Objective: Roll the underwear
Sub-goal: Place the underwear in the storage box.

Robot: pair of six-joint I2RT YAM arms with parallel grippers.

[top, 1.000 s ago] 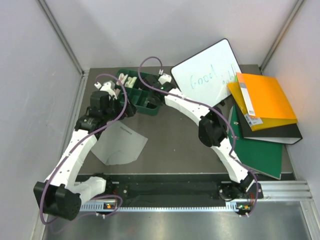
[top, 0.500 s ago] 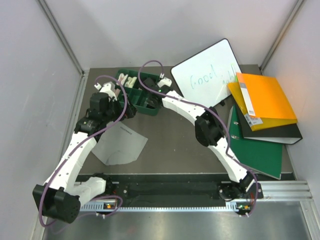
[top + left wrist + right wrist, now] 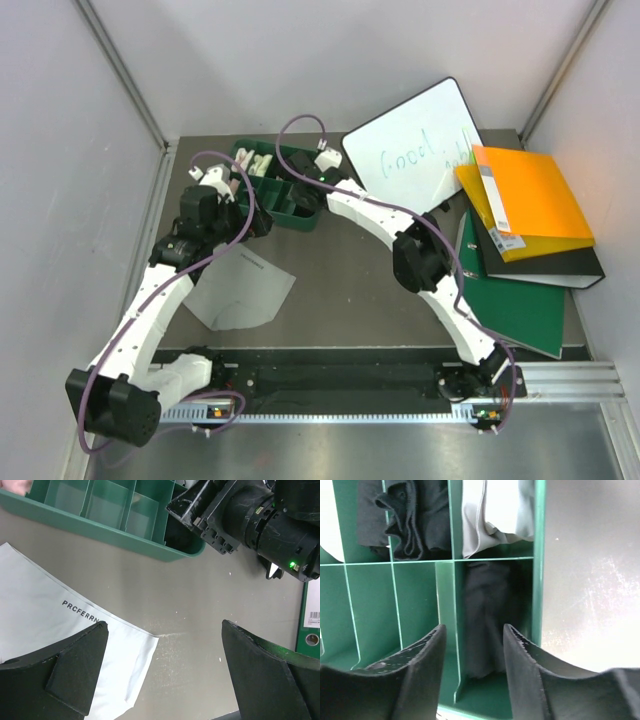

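The light grey underwear (image 3: 240, 290) lies flat on the table, front left, with dark lettering along its edge (image 3: 80, 611). My left gripper (image 3: 252, 225) hovers wide open over its far right corner and the bare table, holding nothing (image 3: 164, 630). The black underwear (image 3: 487, 610), rolled, stands in the near right compartment of the green divider tray (image 3: 262, 190). My right gripper (image 3: 298, 195) hangs just above that compartment. It is open, with its fingers either side of the roll and apart from it (image 3: 474, 630).
Other tray (image 3: 420, 610) compartments hold a black cloth roll (image 3: 415, 520) and a pale grey one (image 3: 495, 515). A whiteboard (image 3: 415, 145) leans at the back right. Orange (image 3: 530, 200), black (image 3: 560, 265) and green (image 3: 520, 305) folders are stacked on the right. Grey walls close in both sides.
My right gripper has opened and let go of the black roll, which now stands in the compartment. The left arm has barely moved.
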